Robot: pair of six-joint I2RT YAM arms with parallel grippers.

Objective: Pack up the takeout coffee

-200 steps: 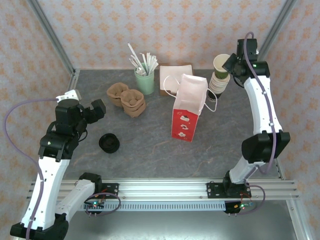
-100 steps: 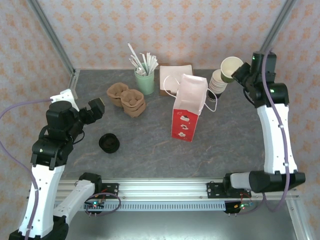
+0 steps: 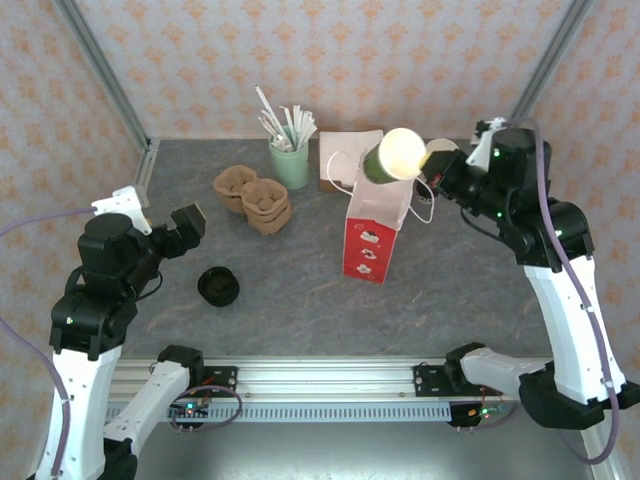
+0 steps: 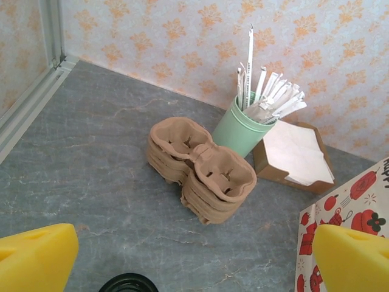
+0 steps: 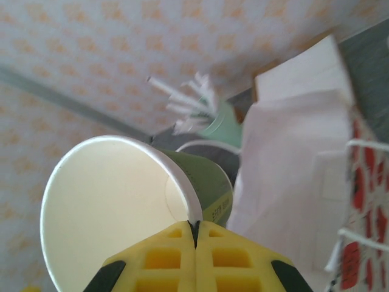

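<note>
My right gripper point(image 3: 432, 160) is shut on the rim of a dark-green paper cup point(image 3: 392, 157). The cup has no lid and is cream inside. It is tilted on its side, just above the open top of the red-and-white paper bag point(image 3: 378, 215). In the right wrist view the fingertips point(image 5: 194, 234) pinch the rim of the cup point(image 5: 209, 182), with the bag's mouth point(image 5: 292, 182) beyond it. A round black lid point(image 3: 218, 287) rests on the table; what lies under it I cannot tell. My left gripper point(image 3: 188, 220) hangs open above the lid point(image 4: 127, 283), empty.
A mint-green cup of white straws point(image 3: 291, 160) and a brown napkin box point(image 3: 345, 160) stand at the back. Stacked pulp cup carriers point(image 3: 255, 198) sit between the straws and the lid. Metal frame posts rise at both back corners.
The right arm has lifted the green cup off the stack at the back right and swung it left over the bag, tipping it sideways. The left arm has drifted slightly left.
</note>
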